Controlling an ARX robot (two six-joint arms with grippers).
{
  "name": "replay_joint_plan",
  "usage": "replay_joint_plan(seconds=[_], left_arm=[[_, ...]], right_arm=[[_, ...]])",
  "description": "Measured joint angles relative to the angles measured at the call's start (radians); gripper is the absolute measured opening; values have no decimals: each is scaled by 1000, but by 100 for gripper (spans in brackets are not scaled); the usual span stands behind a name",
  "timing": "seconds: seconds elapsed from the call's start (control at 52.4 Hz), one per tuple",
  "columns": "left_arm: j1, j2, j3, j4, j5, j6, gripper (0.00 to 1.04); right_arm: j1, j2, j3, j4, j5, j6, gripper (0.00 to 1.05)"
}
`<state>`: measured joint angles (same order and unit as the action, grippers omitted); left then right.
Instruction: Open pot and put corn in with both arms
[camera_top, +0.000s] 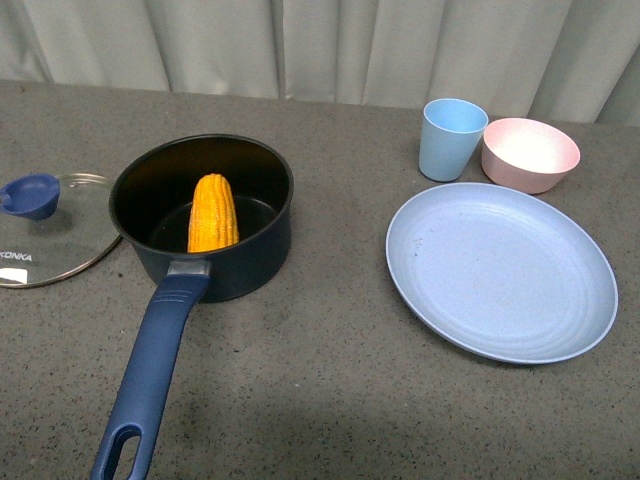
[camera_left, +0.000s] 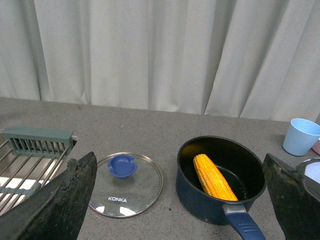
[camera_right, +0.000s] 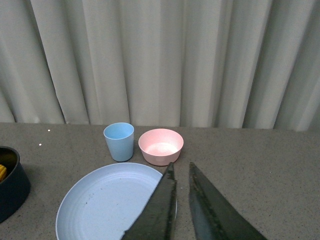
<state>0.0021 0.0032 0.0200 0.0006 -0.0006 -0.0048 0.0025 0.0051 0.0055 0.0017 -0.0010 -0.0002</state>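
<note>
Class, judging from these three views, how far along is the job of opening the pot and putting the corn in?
Done: the glass lid lies on the table beside the pot, and the corn rests inside. In hand: nothing; the left gripper is open and the right gripper nearly closed, both empty. Left: apparently nothing.

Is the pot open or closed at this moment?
Open. The pot has no cover: the glass lid lies flat on the table beside it, and the corn is visible inside.
</note>
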Motion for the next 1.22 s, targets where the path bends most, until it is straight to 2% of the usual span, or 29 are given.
replay_joint_plan(seconds=[0.076,0.535,1.222], left_arm=[[0,0,0,0,0,0,98],[0,0,0,0,0,0,98],[0,0,0,0,0,0,98]], right_arm=[[0,0,0,0,0,0,26],[0,-1,0,0,0,0,96],[0,-1,0,0,0,0,95]])
